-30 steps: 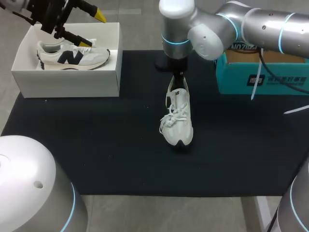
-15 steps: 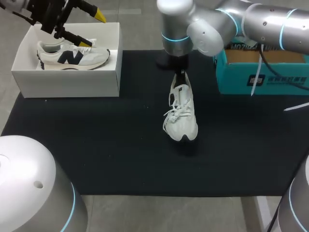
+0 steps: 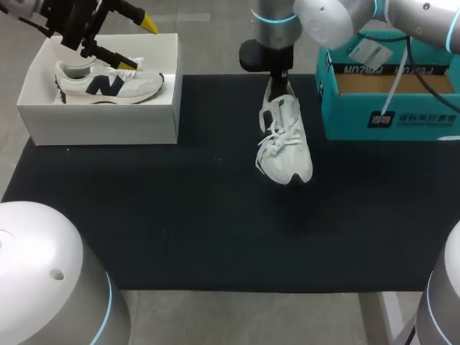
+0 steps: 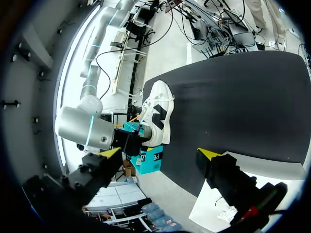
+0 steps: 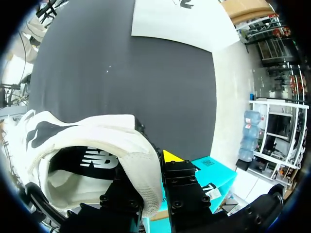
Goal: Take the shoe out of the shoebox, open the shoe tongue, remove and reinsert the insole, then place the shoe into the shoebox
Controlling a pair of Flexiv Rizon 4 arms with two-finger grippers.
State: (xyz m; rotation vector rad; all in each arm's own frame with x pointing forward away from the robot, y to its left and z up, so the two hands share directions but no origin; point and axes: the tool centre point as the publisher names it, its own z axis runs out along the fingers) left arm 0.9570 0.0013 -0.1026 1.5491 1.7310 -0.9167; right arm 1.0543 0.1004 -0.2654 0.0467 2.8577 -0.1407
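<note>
A white lace-up shoe (image 3: 284, 141) hangs heel-up above the black mat (image 3: 165, 215), toe pointing down toward the front. My right gripper (image 3: 279, 77) is shut on its heel collar. In the right wrist view the heel collar of the shoe (image 5: 97, 145) is pinched between the fingers, beside one yellow fingertip (image 5: 170, 156). The open teal shoebox (image 3: 388, 108) stands just right of the shoe. My left gripper (image 3: 138, 44) hovers open over the white box (image 3: 100, 122) at the back left, holding nothing. From the left wrist view the hanging shoe (image 4: 158, 114) shows far ahead of the left gripper (image 4: 160, 153).
A second white shoe with a dark logo (image 3: 108, 83) lies on its side inside the white box. The teal shoebox (image 5: 214, 172) sits just right of my right gripper. The mat covers most of the table between the two boxes.
My right arm has lifted the shoe and carried it back and to the right, closer to the teal shoebox. The left arm has stayed still.
</note>
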